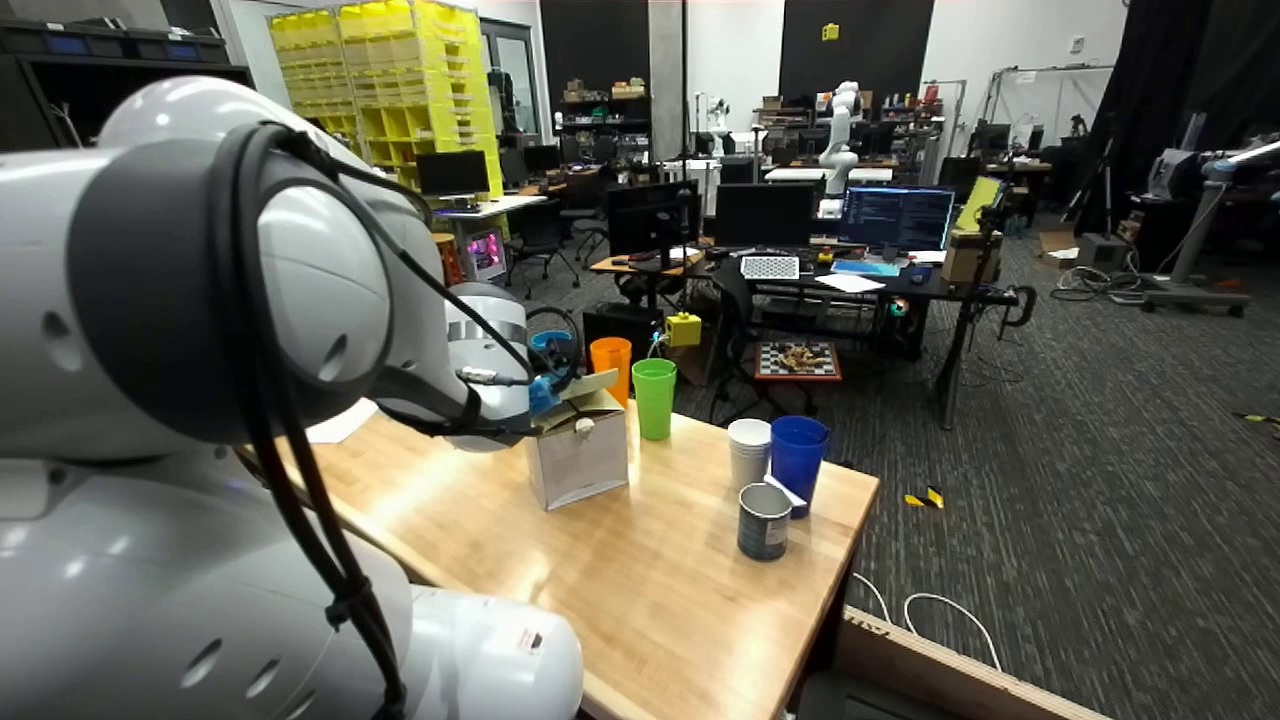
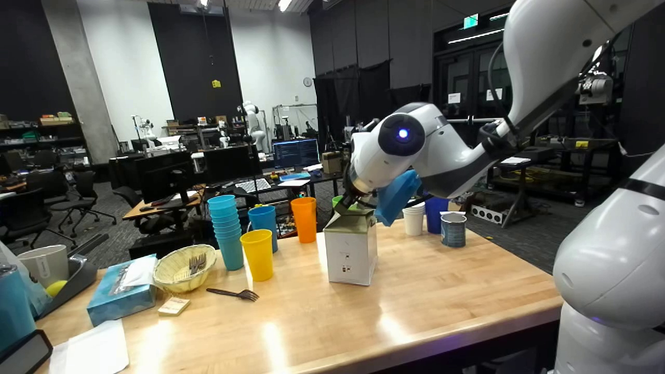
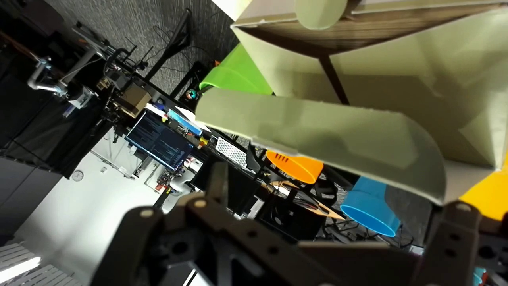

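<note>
1. We see the claw (image 3: 339, 194) at the top of the white box (image 2: 350, 257). Its jaws stand wide apart, with nothing gripped that we can make out; whether it touches the flap (image 3: 317, 131) we cannot tell.
2. The box stands upright on the tabletop (image 2: 291, 327), with the green cup (image 1: 655, 400) just beside it and the orange cup (image 2: 304, 221) near. In the wrist view we find its top gaping and the long flap sticking out toward the claw.
3. Step in hand: we judge it to be work at that flap, the jaws placed near it and no grip made.
4. Next move: we think it calls for lining the jaws up with the flap's edge, gently, since a carton that looks this light could slide or tip if pushed.
5. Near the box we count five single coloured cups: the green, the orange, one yellow cup (image 2: 258, 254), one light blue cup (image 2: 265, 226) and one dark blue cup (image 1: 797, 455).
6. We count one stack of teal cups (image 2: 227, 236) and one stack of white cups (image 1: 748, 455); how many each holds we cannot tell.
7. We also count one can (image 1: 764, 525), one dark fork (image 2: 234, 293) and one basket (image 2: 189, 283) with seemingly two forks (image 2: 197, 263).
</note>
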